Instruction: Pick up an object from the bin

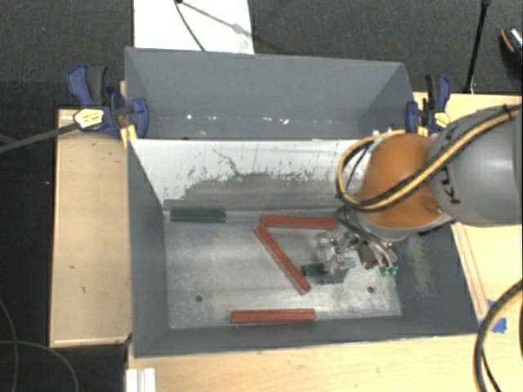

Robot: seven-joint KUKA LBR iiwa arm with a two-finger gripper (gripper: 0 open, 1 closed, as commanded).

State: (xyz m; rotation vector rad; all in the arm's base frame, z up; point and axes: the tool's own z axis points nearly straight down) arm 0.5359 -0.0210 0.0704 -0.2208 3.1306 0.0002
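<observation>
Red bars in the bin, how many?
3. Back red bar lies along the far wall; diagonal red bar runs mid-floor, ending beside the gripper; front red bar lies near the front wall. The arm may hide more.

Grey rounded arm, glossy orange wrist cover, yellow and black cables, small metallic tool

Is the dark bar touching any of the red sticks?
No, the dark bar lies alone, a clear gap from the nearest red stick.
</observation>
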